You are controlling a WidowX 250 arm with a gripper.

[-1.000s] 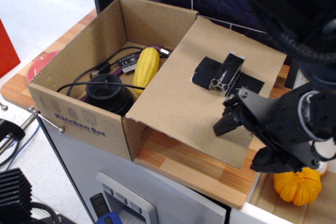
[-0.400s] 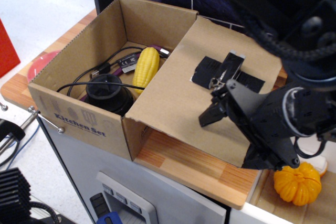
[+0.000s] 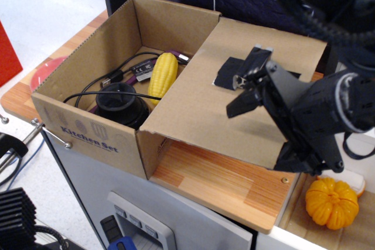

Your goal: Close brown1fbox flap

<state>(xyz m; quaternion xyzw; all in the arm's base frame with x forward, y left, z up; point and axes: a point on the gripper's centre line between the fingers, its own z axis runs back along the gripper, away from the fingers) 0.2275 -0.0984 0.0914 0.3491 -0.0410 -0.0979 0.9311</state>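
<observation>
In the one view, looking down from above and in front, the brown1fbox (image 3: pixel 111 80) sits on the left part of the wooden bench (image 3: pixel 234 194), its top open and "Kitchen Set" printed on the near wall. Inside lie a yellow corn cob (image 3: pixel 163 74), a round black cup-shaped object (image 3: pixel 120 102) and black cables (image 3: pixel 114 77); something purple shows beside the corn.

The flap (image 3: pixel 205 106) is hinged to the box's right wall and slopes out to the right, raised off the bench so that bare wood shows under its near edge. On its upper face are black tape patches (image 3: pixel 225 74) and a small black bracket (image 3: pixel 253 62).

The end effector (image 3: pixel 246 95) is over the flap's right half, just in front of the bracket, with the bulky black wrist to the right covering part of the flap's right edge. Its dark fingertips (image 3: pixel 237 106) point left toward the box. Whether they are spread or closed, and whether they touch the flap, cannot be told from this angle.

An orange pumpkin (image 3: pixel 331 200) rests at the lower right, beyond the edge of the wood, apart from the box
</observation>
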